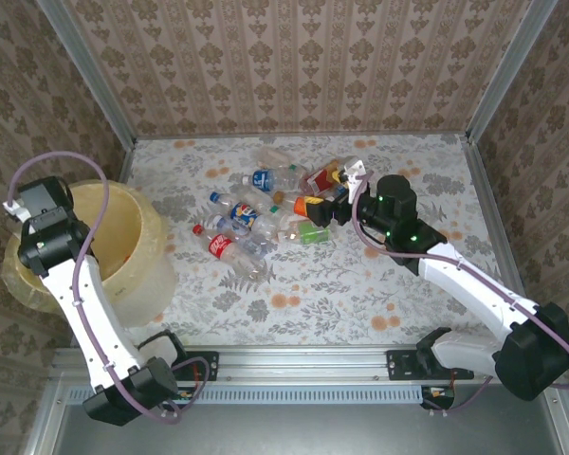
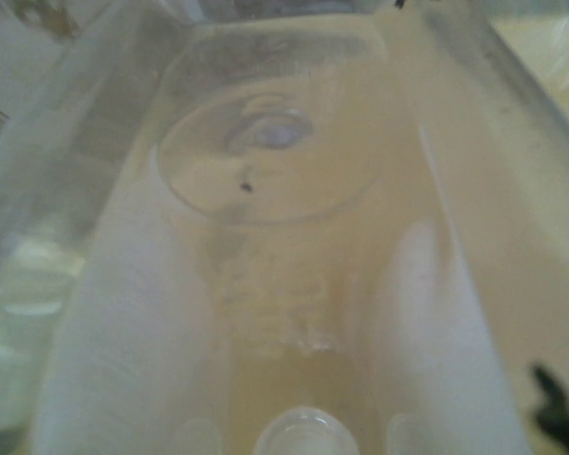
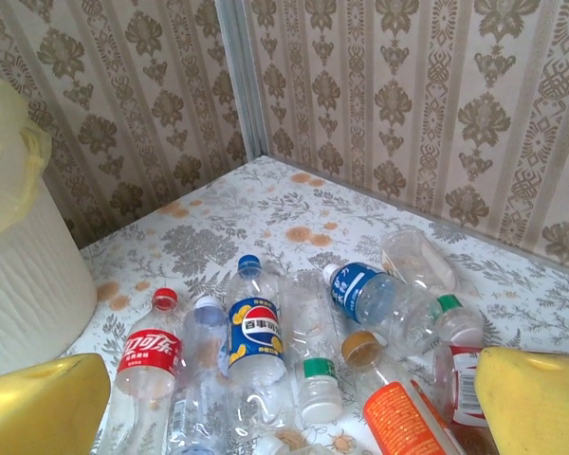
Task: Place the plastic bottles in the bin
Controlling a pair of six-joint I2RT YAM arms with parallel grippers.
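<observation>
left tool (image 2: 280, 161): clamped, arm raised | right tool (image 3: 289, 408): jaws wide, arm extended forward

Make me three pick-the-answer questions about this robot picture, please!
1. Where is the bin, seen from above? A at the left edge B at the right edge C in the middle
2. What colour is the cap of the Pepsi bottle? A red B blue C green
3. How is the right gripper? A open wide B shut on a bottle C shut on nothing
Answers: 1 A, the pale-yellow tub stands at the left edge. 2 B, a blue cap tops its blue label. 3 A, its yellow fingers sit far apart.
</observation>
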